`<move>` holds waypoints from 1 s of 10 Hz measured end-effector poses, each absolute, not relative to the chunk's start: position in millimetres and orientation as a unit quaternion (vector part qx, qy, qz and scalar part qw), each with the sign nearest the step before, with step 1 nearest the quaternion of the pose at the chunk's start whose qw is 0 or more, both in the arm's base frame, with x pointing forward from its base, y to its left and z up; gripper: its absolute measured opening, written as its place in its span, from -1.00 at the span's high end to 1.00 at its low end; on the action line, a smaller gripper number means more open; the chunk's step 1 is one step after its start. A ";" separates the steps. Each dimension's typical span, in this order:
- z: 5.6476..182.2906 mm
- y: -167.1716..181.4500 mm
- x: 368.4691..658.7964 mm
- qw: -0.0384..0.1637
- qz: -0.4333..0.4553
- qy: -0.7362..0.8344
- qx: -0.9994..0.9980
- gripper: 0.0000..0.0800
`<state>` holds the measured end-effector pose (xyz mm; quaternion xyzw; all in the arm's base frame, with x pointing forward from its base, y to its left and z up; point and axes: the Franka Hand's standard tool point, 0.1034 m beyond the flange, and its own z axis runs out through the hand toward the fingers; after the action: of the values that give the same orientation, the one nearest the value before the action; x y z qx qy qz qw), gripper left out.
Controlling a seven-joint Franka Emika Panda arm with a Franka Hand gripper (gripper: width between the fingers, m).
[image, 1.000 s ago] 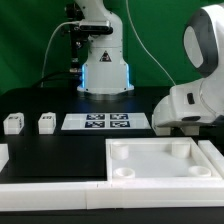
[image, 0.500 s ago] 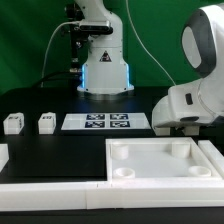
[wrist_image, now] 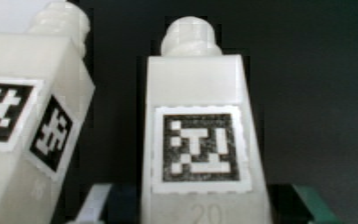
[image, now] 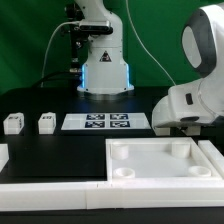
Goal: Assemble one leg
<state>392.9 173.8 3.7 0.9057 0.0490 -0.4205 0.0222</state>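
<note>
In the wrist view a white leg (wrist_image: 197, 120) with a black-and-white tag lies between my gripper (wrist_image: 211, 202) fingers. The dark fingers (wrist_image: 130, 206) stand on either side of its near end, and the gripper is closed on it. A second tagged leg (wrist_image: 34, 100) lies close beside it. In the exterior view the arm (image: 190, 100) stands at the right and hides the gripper and these two legs. Two more legs (image: 13, 123) (image: 46, 123) stand at the left.
The large white tray-like part with corner sockets (image: 160, 150) lies at the front right. The marker board (image: 105, 122) lies in the middle of the black table. White flat parts (image: 50, 170) lie along the front edge. My own arm's base (image: 103, 70) stands at the back.
</note>
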 end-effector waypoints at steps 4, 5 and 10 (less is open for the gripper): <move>25.9 171.2 402.7 0.028 -0.406 0.035 0.913 0.27; 35.0 167.4 407.0 0.027 -0.402 0.032 0.915 0.27; 59.5 156.8 415.8 0.018 -0.355 0.027 0.934 0.27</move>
<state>415.8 156.8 59.5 0.9341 0.0269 -0.3555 0.0177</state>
